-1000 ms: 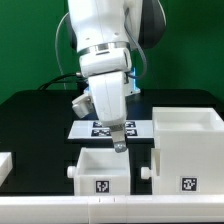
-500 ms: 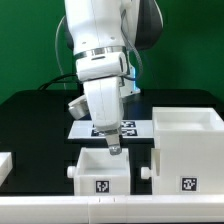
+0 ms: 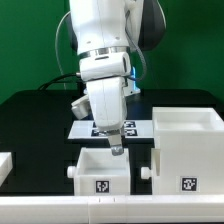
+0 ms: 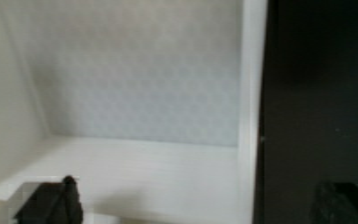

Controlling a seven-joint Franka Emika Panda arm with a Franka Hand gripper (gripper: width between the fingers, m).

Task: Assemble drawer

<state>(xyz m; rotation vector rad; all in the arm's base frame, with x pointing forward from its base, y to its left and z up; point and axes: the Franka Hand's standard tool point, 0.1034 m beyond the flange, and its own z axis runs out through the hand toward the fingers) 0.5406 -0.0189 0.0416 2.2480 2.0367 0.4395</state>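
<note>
A small white drawer tray [image 3: 100, 170] with a square tag on its front stands at the table's front, a knob [image 3: 70, 172] on its side. The large white housing [image 3: 186, 150] stands just to the exterior view's right of it, also tagged. My gripper [image 3: 116, 148] hangs over the tray's far right wall. In the wrist view the gripper [image 4: 197, 205] is open. One finger [image 4: 51, 202] is over the tray's white inside [image 4: 140, 110] and the other finger [image 4: 346, 200] is over the black table outside the wall [image 4: 256, 100]. The jaws hold nothing.
The marker board [image 3: 100, 128] lies flat behind the tray, partly hidden by the arm. Another white part [image 3: 5, 165] is cut off at the exterior view's left edge. A small knob [image 3: 147, 172] juts from the housing's side toward the tray. The table is black.
The gripper dipped slightly and shifted a little to the exterior view's left, then eased back. The tray and housing have not moved.
</note>
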